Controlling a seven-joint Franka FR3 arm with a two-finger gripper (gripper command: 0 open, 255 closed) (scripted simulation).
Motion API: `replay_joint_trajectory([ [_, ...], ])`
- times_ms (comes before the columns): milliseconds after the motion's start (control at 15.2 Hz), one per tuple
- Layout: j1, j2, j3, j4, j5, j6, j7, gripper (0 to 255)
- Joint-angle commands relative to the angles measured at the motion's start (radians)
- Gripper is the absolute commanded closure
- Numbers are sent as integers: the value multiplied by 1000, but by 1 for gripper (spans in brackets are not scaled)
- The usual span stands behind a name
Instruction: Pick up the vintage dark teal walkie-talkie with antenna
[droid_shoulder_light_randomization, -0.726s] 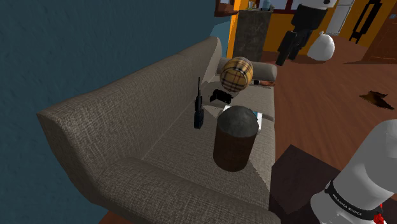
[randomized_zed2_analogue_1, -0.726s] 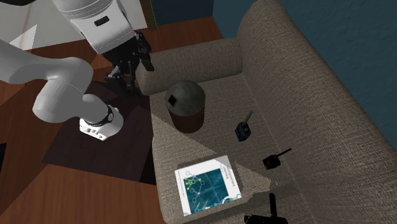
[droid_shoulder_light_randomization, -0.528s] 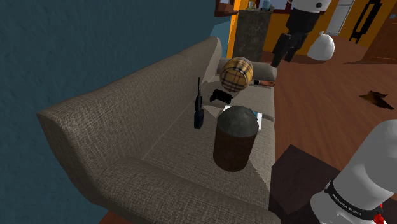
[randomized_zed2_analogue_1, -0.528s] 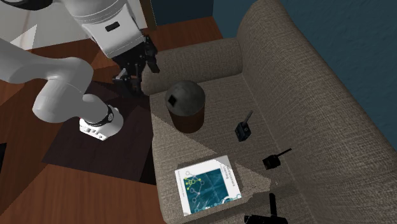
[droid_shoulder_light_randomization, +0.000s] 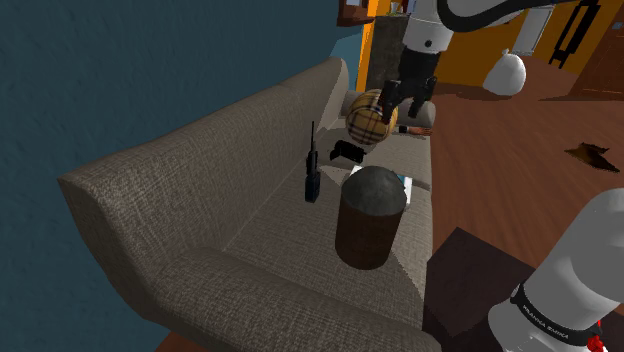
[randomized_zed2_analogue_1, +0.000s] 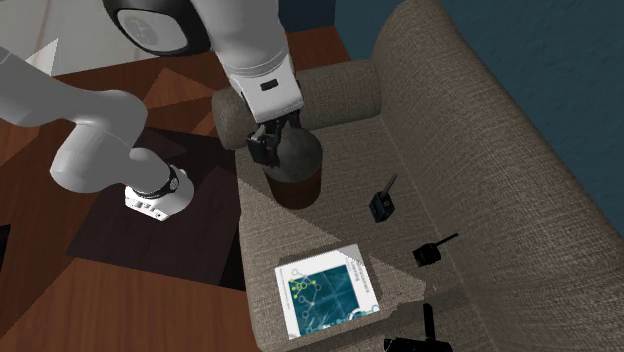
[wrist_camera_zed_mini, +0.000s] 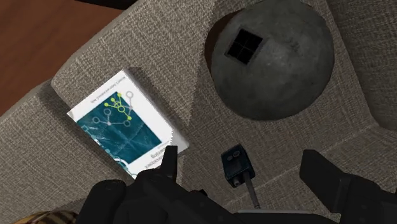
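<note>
Step in hand: approach; walkie-talkie (wrist_camera_zed_mini: 236, 164) not yet grasped.
End effector (randomized_zed2_analogue_1: 265, 147): held above the sofa (randomized_zed2_analogue_1: 480, 150) seat, by the dark round container (randomized_zed2_analogue_1: 303, 165); fingers (wrist_camera_zed_mini: 321, 175) set apart, nothing clasped.
Target location: set on the seat cushion, just beside the container, antenna directed upward; apart from the book (randomized_zed2_analogue_1: 328, 293).
Next move: a descent onto the body is judged necessary, fingers aligned across its narrow sides, the container to be cleared.
</note>
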Motion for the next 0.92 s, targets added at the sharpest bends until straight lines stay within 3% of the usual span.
replay_joint_trajectory([
  [0,-8,81,15,27,7,43,54,0],
  [858,-31,582,59,294,9,207,369,0],
])
